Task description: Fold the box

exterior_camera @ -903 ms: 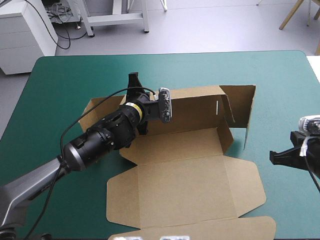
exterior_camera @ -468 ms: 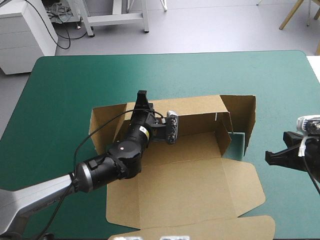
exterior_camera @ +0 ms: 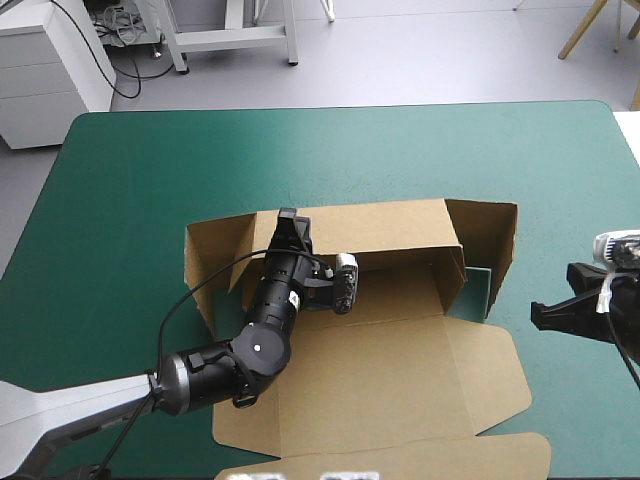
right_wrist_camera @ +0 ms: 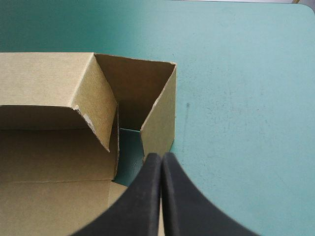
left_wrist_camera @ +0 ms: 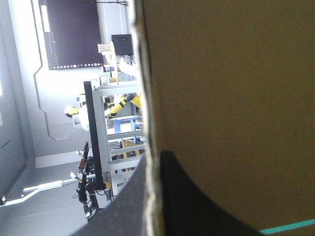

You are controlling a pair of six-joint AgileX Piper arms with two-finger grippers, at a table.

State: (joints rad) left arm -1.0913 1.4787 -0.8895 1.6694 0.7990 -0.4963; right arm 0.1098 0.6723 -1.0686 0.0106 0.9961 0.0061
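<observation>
From above, the box [exterior_camera: 380, 385] lies mid-tabletop [exterior_camera: 150, 180], a bit toward the right side, half built. Its far wall [exterior_camera: 380, 222] stands up, the flaps at both ends are raised too, and the big near panel lies flat toward the robot. The left pincer [exterior_camera: 292, 222] reaches in from the near left and sits at the top of the far wall, close to its left end. The right pincer [exterior_camera: 542, 314] hangs high off the box's right end, near it but apart.

In the left wrist view, brown board fills about the right half. Its pale cut edge runs straight between the black fingers [left_wrist_camera: 197, 201], one on each face, so the left pincer [left_wrist_camera: 156, 160] is clamped on the box.

In the right wrist view, the right pincer [right_wrist_camera: 160, 156] is pressed together into one pointed arch, with nothing held. Just ahead is the box's right corner, its end flap [right_wrist_camera: 160, 115] upright. A sliver of teal-green shows in the gap beside it.
</observation>
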